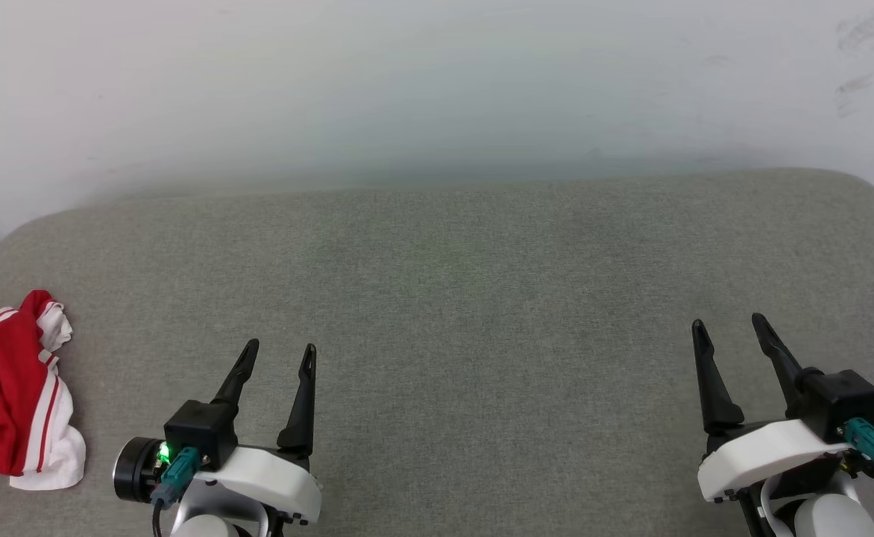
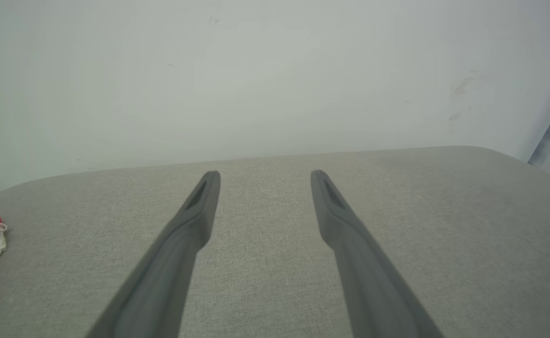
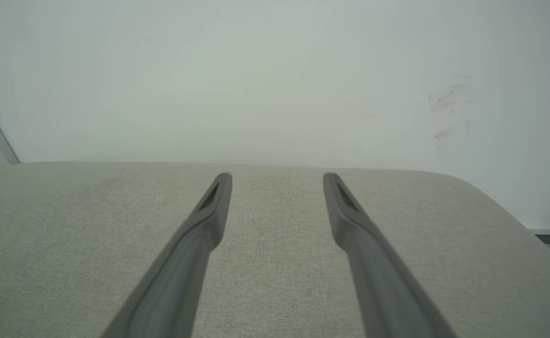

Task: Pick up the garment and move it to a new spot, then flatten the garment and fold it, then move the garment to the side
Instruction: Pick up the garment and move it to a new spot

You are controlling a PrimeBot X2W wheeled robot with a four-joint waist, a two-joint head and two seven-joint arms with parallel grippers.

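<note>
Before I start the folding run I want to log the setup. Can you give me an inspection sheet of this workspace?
Surface: grey woven fabric top with rounded far corners, smooth.
Job's things: garment, red with white striped trim, crumpled in a heap at the surface's left edge and partly cut off by the head view; not yet flattened or folded.
Clutter: nothing seen.
Grippers: left gripper open, holding nothing, apart from the garment; right gripper open, holding nothing, over bare fabric.
Cables: left teal plug and right teal plug, each with a dark lead at the wrist, away from the garment.
Surroundings: white wall behind, with scuff marks at its upper right.
</note>
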